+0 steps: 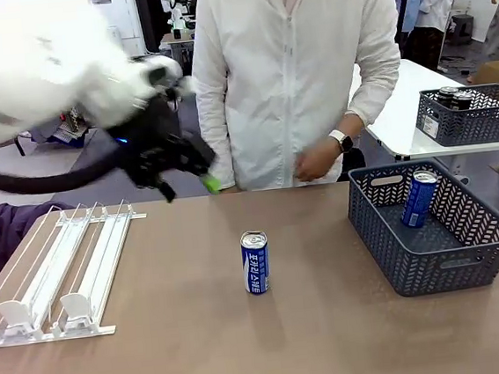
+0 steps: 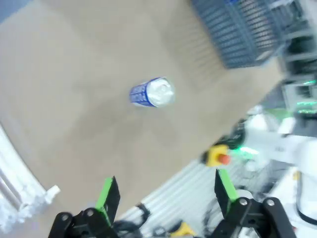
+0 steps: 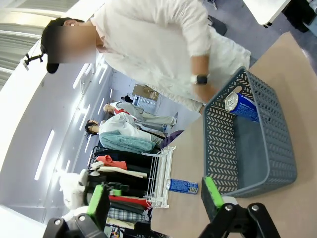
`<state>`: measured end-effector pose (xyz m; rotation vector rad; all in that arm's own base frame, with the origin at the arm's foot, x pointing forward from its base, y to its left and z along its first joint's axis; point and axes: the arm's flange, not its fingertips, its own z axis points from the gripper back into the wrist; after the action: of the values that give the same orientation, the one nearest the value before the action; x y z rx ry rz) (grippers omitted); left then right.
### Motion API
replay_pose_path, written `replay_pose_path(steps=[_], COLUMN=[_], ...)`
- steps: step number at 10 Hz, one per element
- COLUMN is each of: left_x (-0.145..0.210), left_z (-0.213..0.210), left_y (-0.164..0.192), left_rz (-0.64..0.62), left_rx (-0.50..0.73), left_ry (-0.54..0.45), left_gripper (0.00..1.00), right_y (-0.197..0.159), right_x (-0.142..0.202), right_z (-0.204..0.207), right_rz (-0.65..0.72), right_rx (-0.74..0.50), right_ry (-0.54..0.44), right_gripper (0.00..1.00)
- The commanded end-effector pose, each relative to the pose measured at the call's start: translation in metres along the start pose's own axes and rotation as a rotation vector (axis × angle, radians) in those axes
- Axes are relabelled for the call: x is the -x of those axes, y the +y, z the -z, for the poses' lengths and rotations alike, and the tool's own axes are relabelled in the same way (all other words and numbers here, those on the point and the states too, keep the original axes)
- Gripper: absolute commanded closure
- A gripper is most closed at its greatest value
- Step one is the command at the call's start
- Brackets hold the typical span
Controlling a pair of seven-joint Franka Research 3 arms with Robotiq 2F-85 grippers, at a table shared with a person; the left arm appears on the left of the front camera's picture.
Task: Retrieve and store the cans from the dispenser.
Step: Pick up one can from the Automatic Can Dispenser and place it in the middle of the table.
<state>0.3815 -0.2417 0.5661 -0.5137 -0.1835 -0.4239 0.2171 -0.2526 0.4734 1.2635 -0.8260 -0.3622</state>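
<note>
A blue and white can [image 1: 255, 262] stands upright in the middle of the table, also seen from above as the can [image 2: 152, 92] and small as the can [image 3: 182, 186]. A second blue can [image 1: 420, 197] leans inside the dark grey basket [image 1: 469, 259], its silver top showing on the can [image 3: 241, 106]. The white dispenser [image 1: 59, 272] lies at the table's left with nothing in its lanes. My left gripper [image 1: 189, 188] hangs open and motion-blurred above the table's far edge, well apart from the standing can; its fingers [image 2: 106, 196] hold nothing. My right gripper [image 3: 154, 198] is open and holds nothing.
A person in a white shirt [image 1: 295, 68] stands at the far side, one hand [image 1: 317, 158] near the table's edge. Behind, a second grey basket [image 1: 473, 117] with black cans [image 1: 448, 95] rests on a white table. A dark purple cloth [image 1: 2, 233] lies at far left.
</note>
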Motion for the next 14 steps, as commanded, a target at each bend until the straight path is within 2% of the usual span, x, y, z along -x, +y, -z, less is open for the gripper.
replay_pose_path(steps=[1, 2, 4, 5, 7, 8, 9, 14], left_x=[0.052, 0.074, 0.129, 0.156, 0.199, 0.208, 0.207, 0.207], left_z=[-0.063, -0.09, -0.12, -0.121, -0.108, -0.103, -0.123, -0.123], left_y=[0.082, 0.126, 0.218, 0.252, 0.3, 0.314, 0.292, 0.292], left_rz=[-0.126, -0.216, -0.38, -0.428, -0.502, -0.487, -0.504, -0.504], left_rx=[0.277, 0.366, 0.606, 0.713, 0.853, 0.877, 0.782, 0.782], left_ry=[-0.132, -0.233, -0.362, -0.404, -0.433, -0.402, -0.435, -0.435], left_gripper=[0.0, 0.0, 0.0, 0.0, 0.0, 0.0, 0.0, 0.0], right_y=[0.002, 0.002, 0.002, 0.002, 0.002, 0.002, 0.002, 0.002], right_x=[-0.002, -0.002, -0.002, -0.002, -0.002, -0.002, -0.002, -0.002], right_z=[0.001, 0.001, 0.001, 0.001, 0.001, 0.001, 0.001, 0.001], right_rz=[-0.005, -0.005, -0.005, -0.005, -0.005, -0.005, -0.005, -0.005], right_rx=[-0.028, -0.028, -0.028, -0.028, -0.028, -0.028, -0.028, -0.028], right_ry=[-0.019, -0.019, -0.019, -0.019, -0.019, -0.019, -0.019, -0.019], right_gripper=[0.0, 0.0, 0.0, 0.0, 0.0, 0.0, 0.0, 0.0])
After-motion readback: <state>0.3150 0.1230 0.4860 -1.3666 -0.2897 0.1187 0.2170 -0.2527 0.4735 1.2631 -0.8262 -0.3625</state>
